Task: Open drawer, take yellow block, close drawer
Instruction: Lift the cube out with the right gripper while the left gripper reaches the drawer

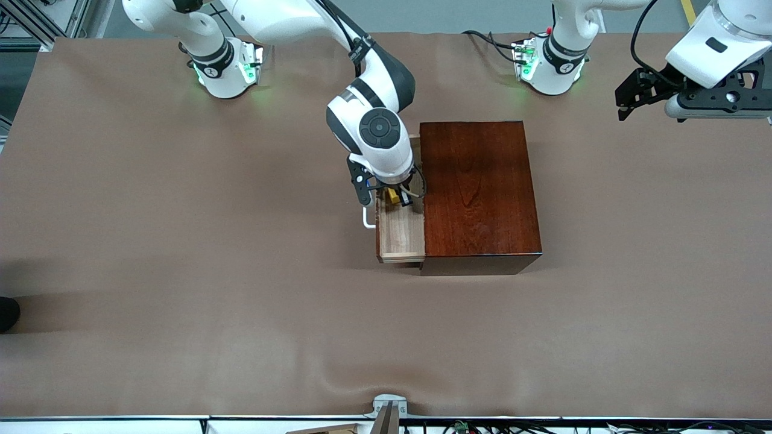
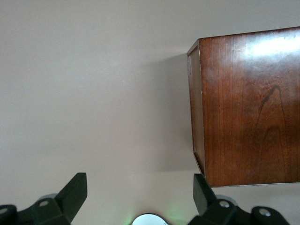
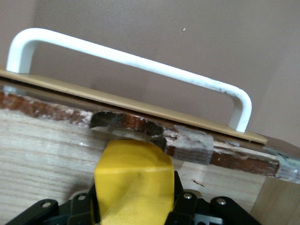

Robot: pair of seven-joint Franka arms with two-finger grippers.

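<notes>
The brown-covered table [image 1: 181,271] carries the dark wooden box [image 1: 479,193], its drawer [image 1: 401,235] pulled out toward the right arm's end. The right arm's wrist hides the drawer's part farthest from the front camera. Only the right wrist view shows the white handle [image 3: 140,63] whole and the right gripper [image 3: 133,206] clamped on the yellow block [image 3: 133,180] inside the drawer. The left gripper [image 2: 140,197] waits above bare table beside the box, fingers wide apart
</notes>
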